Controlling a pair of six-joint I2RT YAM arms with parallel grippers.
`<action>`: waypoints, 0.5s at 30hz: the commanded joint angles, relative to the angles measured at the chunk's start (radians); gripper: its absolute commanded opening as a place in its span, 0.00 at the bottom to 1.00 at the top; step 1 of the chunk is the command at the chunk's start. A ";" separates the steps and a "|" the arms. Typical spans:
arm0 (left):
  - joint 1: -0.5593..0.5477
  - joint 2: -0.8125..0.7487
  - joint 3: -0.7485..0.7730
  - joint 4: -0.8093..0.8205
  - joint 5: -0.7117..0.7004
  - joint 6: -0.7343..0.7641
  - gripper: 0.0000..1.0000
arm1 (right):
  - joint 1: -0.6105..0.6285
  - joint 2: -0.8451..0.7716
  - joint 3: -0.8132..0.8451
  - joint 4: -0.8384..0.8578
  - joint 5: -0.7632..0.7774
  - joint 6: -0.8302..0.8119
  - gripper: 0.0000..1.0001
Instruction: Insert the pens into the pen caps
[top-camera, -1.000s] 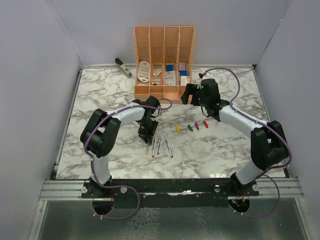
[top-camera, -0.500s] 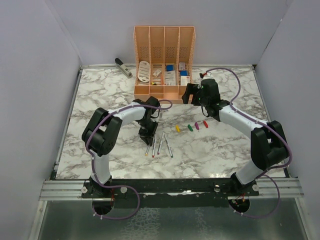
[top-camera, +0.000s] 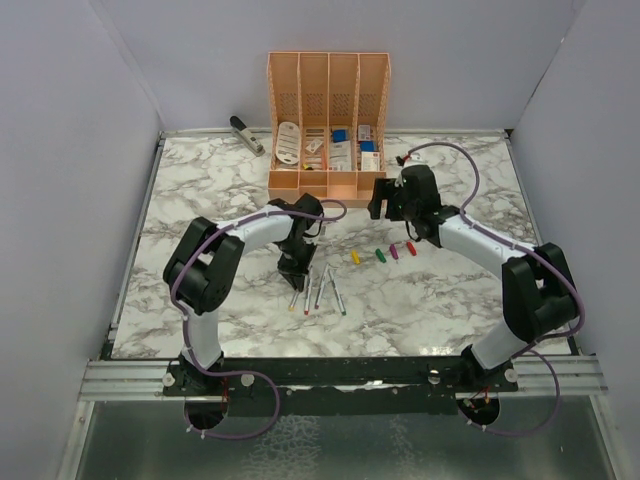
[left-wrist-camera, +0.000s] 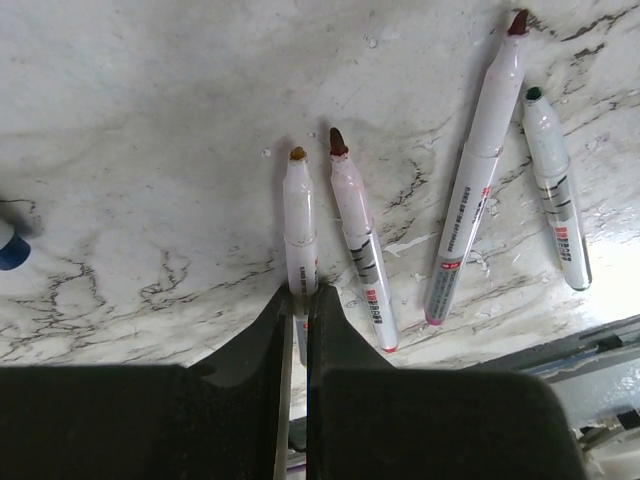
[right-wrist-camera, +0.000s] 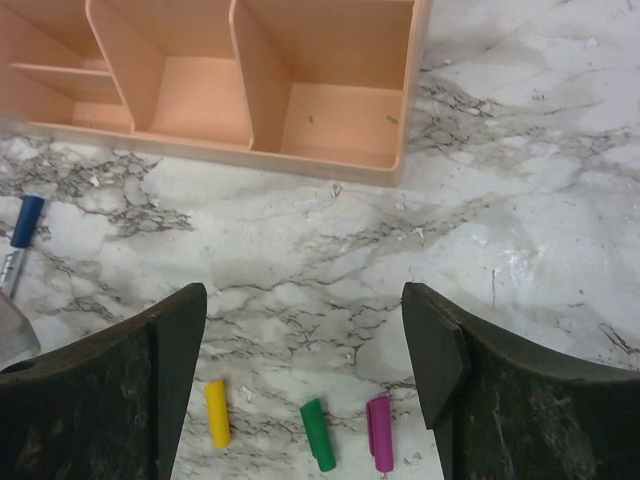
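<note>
Several white pens (top-camera: 318, 288) lie side by side on the marble. In the left wrist view the yellow-tipped pen (left-wrist-camera: 299, 215) is leftmost, with a brown-tipped pen (left-wrist-camera: 355, 240), a dark-red-tipped pen (left-wrist-camera: 480, 190) and a green-tipped pen (left-wrist-camera: 555, 185) to its right. My left gripper (left-wrist-camera: 300, 292) is shut on the lower barrel of the yellow-tipped pen, which lies on the table. The pen caps sit in a row: yellow (right-wrist-camera: 217, 413), green (right-wrist-camera: 318, 434), purple (right-wrist-camera: 379, 432), and red (top-camera: 410, 247). My right gripper (right-wrist-camera: 303, 300) hangs open above and behind them, holding nothing.
The peach desk organiser (top-camera: 328, 120) stands at the back, its front wall (right-wrist-camera: 330, 160) just beyond my right gripper. A grey stapler (top-camera: 246, 135) lies back left. A blue-capped item (right-wrist-camera: 25, 222) rests on the marble between the arms.
My left jaws have closed onto the yellow-tipped pen. My right gripper has shifted slightly nearer, towards the caps, staying open.
</note>
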 joint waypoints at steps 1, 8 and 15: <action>-0.003 -0.014 -0.025 0.080 -0.227 0.017 0.00 | -0.003 -0.049 -0.040 -0.018 -0.013 -0.065 0.78; -0.002 -0.131 0.012 0.084 -0.288 0.000 0.00 | 0.034 -0.067 -0.072 0.000 -0.037 -0.116 0.70; -0.003 -0.240 0.061 0.116 -0.318 0.000 0.00 | 0.098 -0.027 -0.048 -0.020 -0.054 -0.162 0.56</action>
